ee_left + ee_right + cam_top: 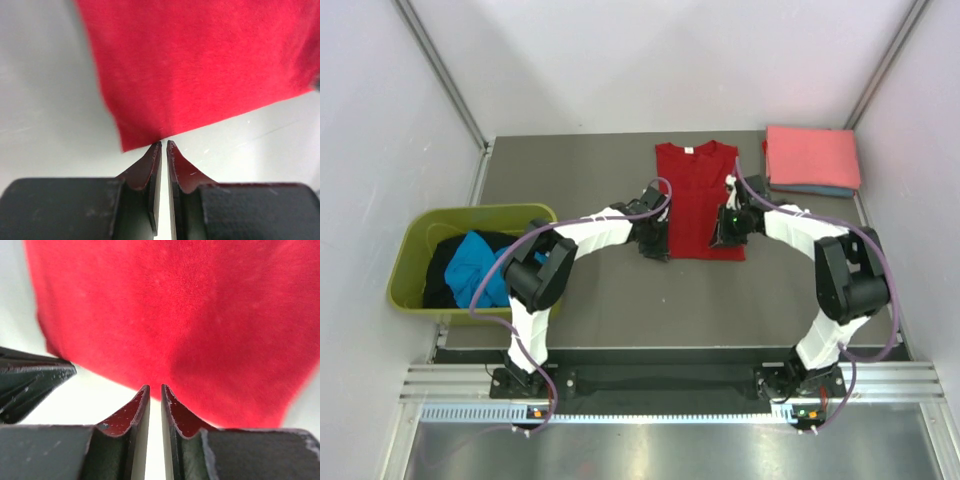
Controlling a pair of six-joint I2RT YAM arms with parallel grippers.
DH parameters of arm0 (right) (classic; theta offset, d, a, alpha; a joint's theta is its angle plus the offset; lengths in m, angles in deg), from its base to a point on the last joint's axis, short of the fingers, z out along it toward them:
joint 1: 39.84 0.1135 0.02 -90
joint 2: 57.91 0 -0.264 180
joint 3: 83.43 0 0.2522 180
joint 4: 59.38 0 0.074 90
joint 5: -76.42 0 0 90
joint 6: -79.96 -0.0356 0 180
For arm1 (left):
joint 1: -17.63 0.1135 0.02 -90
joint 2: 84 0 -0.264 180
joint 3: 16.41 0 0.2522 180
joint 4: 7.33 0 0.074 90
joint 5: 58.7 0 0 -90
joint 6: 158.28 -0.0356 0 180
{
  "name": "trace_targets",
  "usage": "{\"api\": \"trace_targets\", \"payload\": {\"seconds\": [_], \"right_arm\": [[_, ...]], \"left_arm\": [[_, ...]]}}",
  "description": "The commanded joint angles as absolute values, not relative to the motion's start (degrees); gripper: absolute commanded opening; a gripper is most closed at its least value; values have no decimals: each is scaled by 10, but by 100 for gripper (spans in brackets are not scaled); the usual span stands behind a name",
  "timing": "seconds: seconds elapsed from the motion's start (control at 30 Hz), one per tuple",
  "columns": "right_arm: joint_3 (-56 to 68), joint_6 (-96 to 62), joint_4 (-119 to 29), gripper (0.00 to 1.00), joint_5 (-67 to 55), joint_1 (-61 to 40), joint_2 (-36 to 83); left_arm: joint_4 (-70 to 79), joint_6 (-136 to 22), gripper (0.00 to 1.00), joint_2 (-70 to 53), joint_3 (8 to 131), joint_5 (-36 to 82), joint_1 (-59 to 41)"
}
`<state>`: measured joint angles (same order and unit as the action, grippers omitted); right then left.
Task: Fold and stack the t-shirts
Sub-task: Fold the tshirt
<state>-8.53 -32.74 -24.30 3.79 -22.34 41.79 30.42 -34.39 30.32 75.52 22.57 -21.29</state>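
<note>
far left, the olive-green tub (470, 211) holds a black t-shirt (440, 265) and a turquoise t-shirt (475, 262), both loose and unfolded. the left gripper (653, 245) sits at the near-left corner of the red t-shirt (695, 195). that shirt lies flat in the middle of the table (590, 300), collar away from the arms, sides turned in to a narrow strip. the right gripper (725, 232) is at its near hem, around the middle. far right, a folded salmon-pink t-shirt (812, 155) lies on a folded blue t-shirt (820, 190), near the red one's shoulder but apart from it.

claws: both are pinched almost together with only a thin slit, tips right at the hem line. can't tell whether either has cloth caught.

risks, my read:
- the left tips are at the very corner, so the hem may slip out on a lift, or was missed outright.
- if one side bites and the other doesn't, the fold goes skewed.
- catching only the top layer would let the tucked sides fall open.
- a wide swing on the right could nudge the finished stack.

views:
- only the top camera gives the tub, the stack and the whole shirt outline, but the arm bodies hide the fingertips.
- only the left wrist shows the corner meeting the tips, with bare table around.
- the right wrist shows tips at a broad hem, plus a dark wedge (30, 380) at its left edge, can't tell what.
</note>
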Motion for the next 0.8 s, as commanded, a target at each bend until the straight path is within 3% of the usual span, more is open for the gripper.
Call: {"api": "trace_targets", "payload": {"seconds": [0.0, 0.37, 0.77], "right_arm": [[-84, -324, -223, 16, 1, -228, 351], [-114, -296, -201, 15, -92, -274, 357], [-133, -296, -196, 17, -148, -276, 360]], "left_arm": [[352, -357, 14, 255, 794, 289, -210], [355, -345, 13, 301, 789, 308, -204], [411, -344, 15, 247, 783, 334, -203]]}}
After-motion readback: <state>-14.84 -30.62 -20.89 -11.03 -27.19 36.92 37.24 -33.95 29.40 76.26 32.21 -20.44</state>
